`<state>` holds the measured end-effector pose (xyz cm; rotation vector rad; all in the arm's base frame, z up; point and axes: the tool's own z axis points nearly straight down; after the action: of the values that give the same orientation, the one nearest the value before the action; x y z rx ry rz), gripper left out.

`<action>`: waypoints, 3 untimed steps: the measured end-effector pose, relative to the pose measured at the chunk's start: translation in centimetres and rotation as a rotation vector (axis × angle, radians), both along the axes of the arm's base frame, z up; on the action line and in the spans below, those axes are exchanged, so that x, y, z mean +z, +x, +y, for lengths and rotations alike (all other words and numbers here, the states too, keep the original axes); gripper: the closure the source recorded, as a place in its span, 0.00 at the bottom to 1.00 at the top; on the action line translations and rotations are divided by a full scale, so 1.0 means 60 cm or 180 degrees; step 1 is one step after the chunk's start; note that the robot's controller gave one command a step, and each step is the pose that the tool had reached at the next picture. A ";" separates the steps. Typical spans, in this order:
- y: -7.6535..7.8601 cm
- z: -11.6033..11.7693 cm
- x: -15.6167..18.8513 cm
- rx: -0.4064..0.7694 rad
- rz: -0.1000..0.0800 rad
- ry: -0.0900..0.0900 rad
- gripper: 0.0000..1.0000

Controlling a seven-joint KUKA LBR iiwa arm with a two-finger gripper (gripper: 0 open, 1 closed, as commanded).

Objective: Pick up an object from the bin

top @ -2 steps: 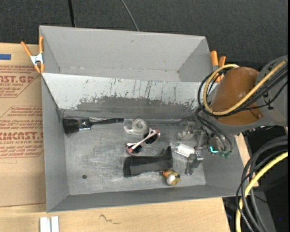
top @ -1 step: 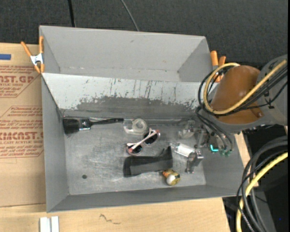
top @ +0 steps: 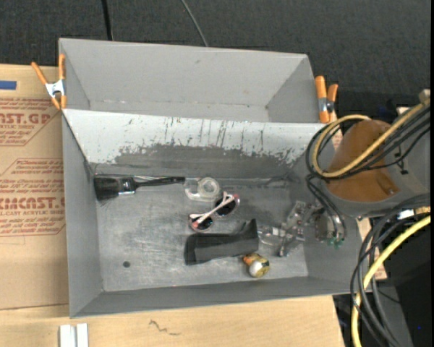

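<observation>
black wedge (top: 220,246) lying flat, front-right

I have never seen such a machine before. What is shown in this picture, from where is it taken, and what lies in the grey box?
The one camera looks down from above, somewhat from the side, into a grey metal bin. From the right a robot arm with an orange cover and cables reaches in. Its grasping part, the end effector, is low at the right side of the floor.

On the floor lie a black brush-like tool, a clear round thing, pink sunglasses, a black wedge and a small gold ball. The wedge and the ball are nearest to the end effector. Whether it holds anything cannot be told.
</observation>
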<state>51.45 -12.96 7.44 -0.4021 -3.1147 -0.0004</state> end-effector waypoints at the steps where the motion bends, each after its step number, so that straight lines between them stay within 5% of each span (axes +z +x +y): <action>1: 0.000 0.000 0.000 0.0000 0.0000 0.0000 1.00; 2: -0.013 0.033 0.190 0.0060 -0.0007 0.0000 1.00; 3: -0.013 0.033 0.190 0.0059 -0.0007 -0.0001 1.00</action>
<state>50.69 -10.99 18.83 -0.3735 -3.1204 -0.0002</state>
